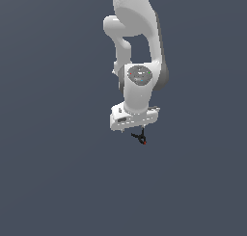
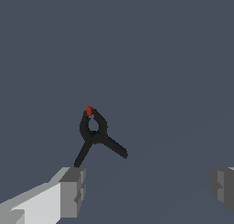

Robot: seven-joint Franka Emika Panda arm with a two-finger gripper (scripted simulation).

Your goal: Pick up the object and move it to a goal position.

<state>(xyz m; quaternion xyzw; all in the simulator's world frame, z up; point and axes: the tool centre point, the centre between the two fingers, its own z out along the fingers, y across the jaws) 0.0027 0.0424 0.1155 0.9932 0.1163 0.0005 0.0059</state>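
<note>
No readable text, label, brand, number or sign in either view.

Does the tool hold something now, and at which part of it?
Nothing is held. The tool is open, and the black clamp lies beyond its fingertips, one prong end near one finger but not pinched.
</note>
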